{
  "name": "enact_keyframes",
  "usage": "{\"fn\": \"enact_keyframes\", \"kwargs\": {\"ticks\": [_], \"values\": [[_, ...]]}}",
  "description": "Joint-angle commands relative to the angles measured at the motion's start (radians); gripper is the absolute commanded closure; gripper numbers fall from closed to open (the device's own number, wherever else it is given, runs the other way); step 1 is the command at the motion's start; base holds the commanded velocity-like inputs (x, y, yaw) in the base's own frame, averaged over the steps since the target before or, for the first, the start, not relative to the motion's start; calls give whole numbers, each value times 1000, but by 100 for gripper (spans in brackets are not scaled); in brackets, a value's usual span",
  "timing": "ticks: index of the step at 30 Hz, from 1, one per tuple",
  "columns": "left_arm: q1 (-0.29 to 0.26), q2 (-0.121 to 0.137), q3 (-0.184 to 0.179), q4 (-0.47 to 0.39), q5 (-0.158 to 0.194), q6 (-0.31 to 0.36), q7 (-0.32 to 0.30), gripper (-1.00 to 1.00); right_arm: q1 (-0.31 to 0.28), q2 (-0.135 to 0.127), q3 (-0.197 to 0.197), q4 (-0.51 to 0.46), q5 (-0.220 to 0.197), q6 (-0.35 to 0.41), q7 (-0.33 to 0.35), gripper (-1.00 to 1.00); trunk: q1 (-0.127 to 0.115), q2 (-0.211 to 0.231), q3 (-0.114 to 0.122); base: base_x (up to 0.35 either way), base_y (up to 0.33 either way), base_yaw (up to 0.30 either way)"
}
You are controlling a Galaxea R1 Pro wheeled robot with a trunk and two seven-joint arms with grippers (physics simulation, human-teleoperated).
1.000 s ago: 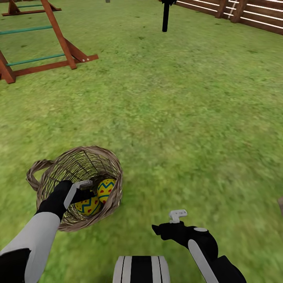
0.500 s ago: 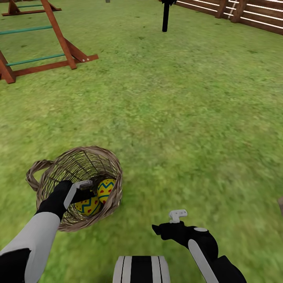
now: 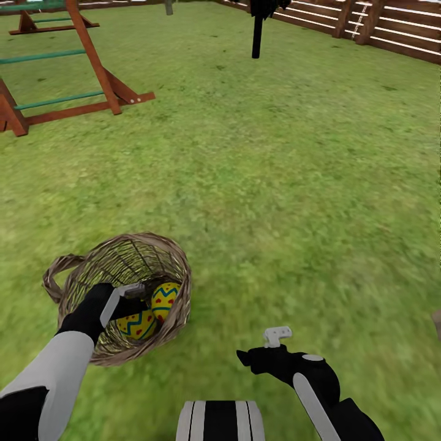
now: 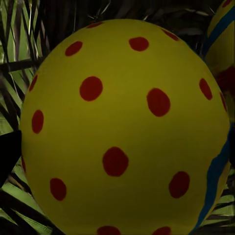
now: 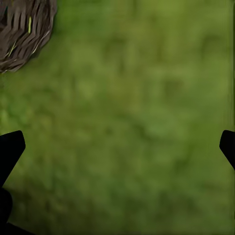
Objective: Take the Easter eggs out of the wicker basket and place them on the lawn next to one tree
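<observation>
Right, L gripper (image 3: 139,298) is down inside the wicker basket (image 3: 92,269) at 7 o'clock on the lawn (image 3: 275,184), fingers on either side of one Easter egg. Wrist cam is crammed w/ one spotted egg (image 4: 122,127), a second cut off at the edge. Third egg not made out. R gripper (image 5: 117,152) hangs wide open over grass at 5 o'clock, nothing held.

Showing bright yellow Easter eggs (image 3: 160,300) with red dots and blue zigzag bands; tan-brown woven wicker basket (image 3: 174,260); mottled green lawn (image 3: 294,184); red-brown play frame (image 3: 92,55) bearing green rungs; brown slatted fence (image 3: 392,27).
</observation>
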Motion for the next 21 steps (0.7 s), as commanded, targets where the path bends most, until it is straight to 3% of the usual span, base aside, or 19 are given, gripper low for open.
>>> {"fn": "enact_keyframes", "kwargs": {"ticks": [1,6,11,21], "values": [[0,0,2,-1,8,4,4,100,-1,-1,2,-1,-10,3,-10,-100,-1,0,3,0,0,0],[0,0,1,-1,8,4,3,100,-1,-1,1,-1,-10,3,-10,-100,-3,1,23,0,0,0],[0,0,2,-1,8,4,3,100,-1,-1,1,-1,-10,3,-10,-100,-3,1,23,0,0,0],[0,0,1,4,7,10,8,100,-1,-1,1,-1,-10,3,-10,-100,-7,4,61,0,0,0]]}}
